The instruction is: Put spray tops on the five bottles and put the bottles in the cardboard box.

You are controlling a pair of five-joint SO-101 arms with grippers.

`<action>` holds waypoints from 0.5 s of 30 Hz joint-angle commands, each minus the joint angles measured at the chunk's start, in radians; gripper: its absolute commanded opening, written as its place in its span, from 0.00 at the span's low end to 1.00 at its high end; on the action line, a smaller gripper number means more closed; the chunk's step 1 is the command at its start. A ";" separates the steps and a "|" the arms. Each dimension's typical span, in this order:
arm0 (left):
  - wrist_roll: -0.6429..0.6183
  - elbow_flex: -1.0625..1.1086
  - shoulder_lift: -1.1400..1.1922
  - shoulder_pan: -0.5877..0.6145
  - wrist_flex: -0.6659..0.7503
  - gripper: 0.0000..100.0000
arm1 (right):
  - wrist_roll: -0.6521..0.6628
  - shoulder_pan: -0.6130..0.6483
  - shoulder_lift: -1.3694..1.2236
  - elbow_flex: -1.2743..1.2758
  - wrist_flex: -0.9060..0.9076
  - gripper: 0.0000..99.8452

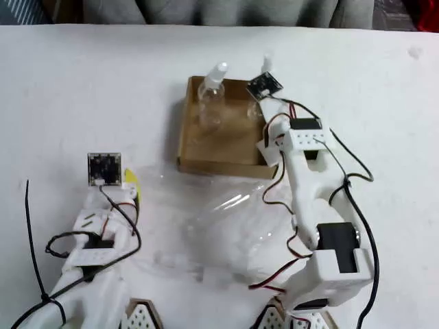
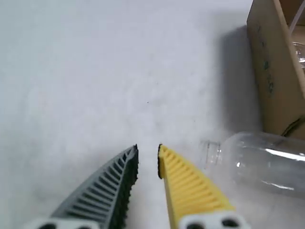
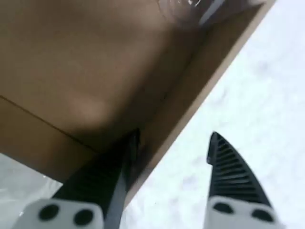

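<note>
I see a flat brown cardboard box in the middle of the white table. A clear plastic bottle with a white spray top stands up inside the box, near its far left corner.

My right gripper is at the right wall of the box. Its black jaws are wide apart and hold nothing. One jaw is inside the box and one is outside, with the wall between them. Past the jaws, a second clear bottle is inside the box, close to that wall.

My left gripper is low over the table, well apart from the box. Its grey and yellow jaws have a small gap between them and hold nothing. A clear bottle with no top lies on its side just beside the yellow jaw, near the box.
</note>
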State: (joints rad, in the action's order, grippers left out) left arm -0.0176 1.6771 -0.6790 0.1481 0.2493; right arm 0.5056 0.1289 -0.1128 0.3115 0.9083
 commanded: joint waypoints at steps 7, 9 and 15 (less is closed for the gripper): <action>0.012 -0.005 -0.039 -0.008 -0.003 0.07 | 0.009 0.019 0.094 -0.091 0.087 0.21; 0.011 -0.005 -0.039 -0.008 -0.003 0.07 | 0.009 0.028 0.145 -0.121 0.151 0.21; 0.011 -0.005 -0.039 -0.008 -0.003 0.07 | -0.167 0.051 0.271 -0.213 0.357 0.08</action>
State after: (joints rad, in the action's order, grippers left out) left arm -0.0176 1.6771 -0.6790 0.1481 0.2493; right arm 0.4365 0.1611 0.0453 0.1964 1.1431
